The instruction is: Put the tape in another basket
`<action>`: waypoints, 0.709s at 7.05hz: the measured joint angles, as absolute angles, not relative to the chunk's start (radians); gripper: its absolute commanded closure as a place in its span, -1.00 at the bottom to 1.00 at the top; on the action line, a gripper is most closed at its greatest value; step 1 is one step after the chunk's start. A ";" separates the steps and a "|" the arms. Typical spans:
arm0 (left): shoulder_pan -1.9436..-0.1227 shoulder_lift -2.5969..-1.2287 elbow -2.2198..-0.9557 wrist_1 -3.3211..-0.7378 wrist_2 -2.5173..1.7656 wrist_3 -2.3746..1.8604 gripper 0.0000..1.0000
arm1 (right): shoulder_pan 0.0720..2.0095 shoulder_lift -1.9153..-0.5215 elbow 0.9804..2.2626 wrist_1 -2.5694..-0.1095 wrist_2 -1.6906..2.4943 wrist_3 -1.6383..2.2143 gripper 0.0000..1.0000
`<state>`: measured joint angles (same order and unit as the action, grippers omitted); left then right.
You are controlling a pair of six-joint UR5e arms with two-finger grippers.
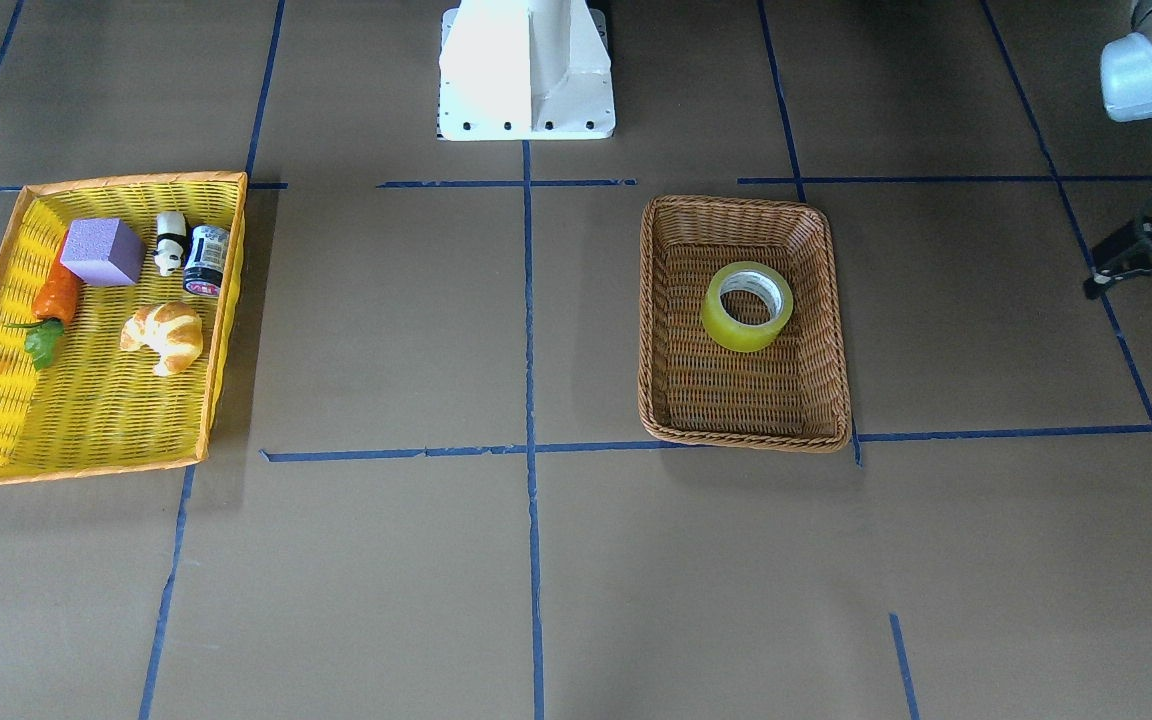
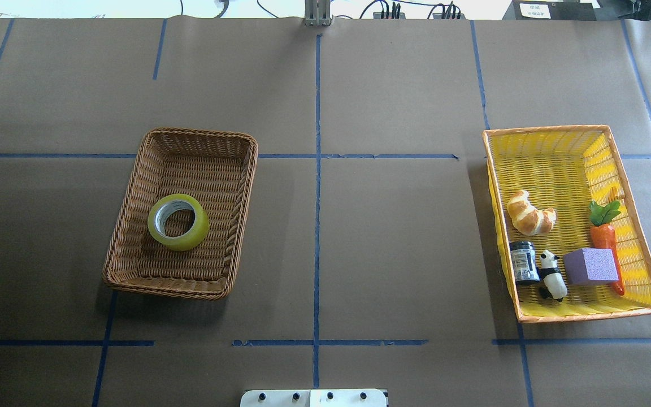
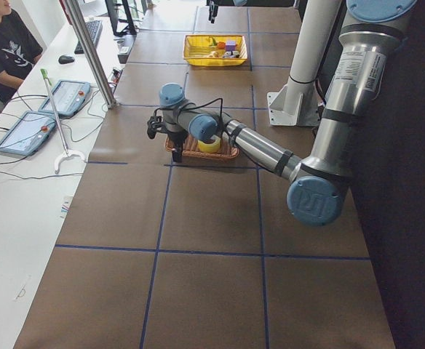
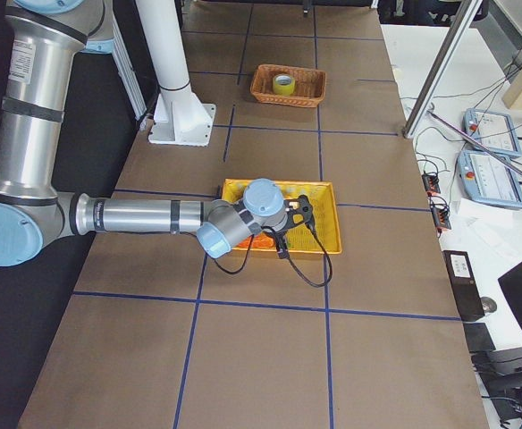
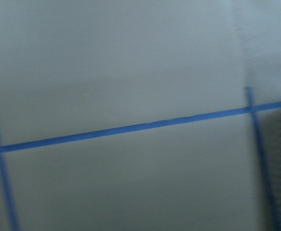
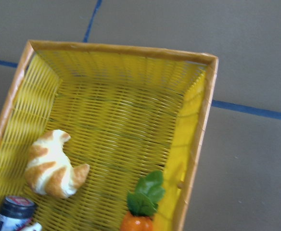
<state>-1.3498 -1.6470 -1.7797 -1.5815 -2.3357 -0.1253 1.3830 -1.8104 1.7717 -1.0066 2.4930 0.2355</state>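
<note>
Left end effector (image 3: 154, 128), right end effector (image 4: 301, 213): open | tape (image 2: 178, 221): yellow-green translucent roll, white core, flat in basket (image 2: 127, 232)

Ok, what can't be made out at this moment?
The left gripper: small in exterior left, cut by the front-facing view's edge.
The right gripper: small, exterior right and left.
Left wrist view: blurred, just table and blue lines.
The jar and carrot: cut off by right wrist view's bottom edge.

Glossy tape (image 2: 182, 241), woven wicker basket (image 2: 167, 286)
</note>
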 measured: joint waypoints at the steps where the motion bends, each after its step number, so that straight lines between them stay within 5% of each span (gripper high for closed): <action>1: -1.414 -1.618 -1.758 -1.554 -2.336 0.008 -1.00 | 1.443 -1.817 1.773 -1.135 2.502 0.080 -1.00; 5: -1.558 -1.505 -1.733 -1.547 -2.360 0.178 -1.00 | 1.566 -1.818 1.775 -1.453 2.448 -0.165 -1.00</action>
<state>-1.5579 -1.5052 -1.7333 -1.5469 -2.3600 0.1779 1.5665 -1.8179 1.7747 -1.4535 2.4485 -0.1654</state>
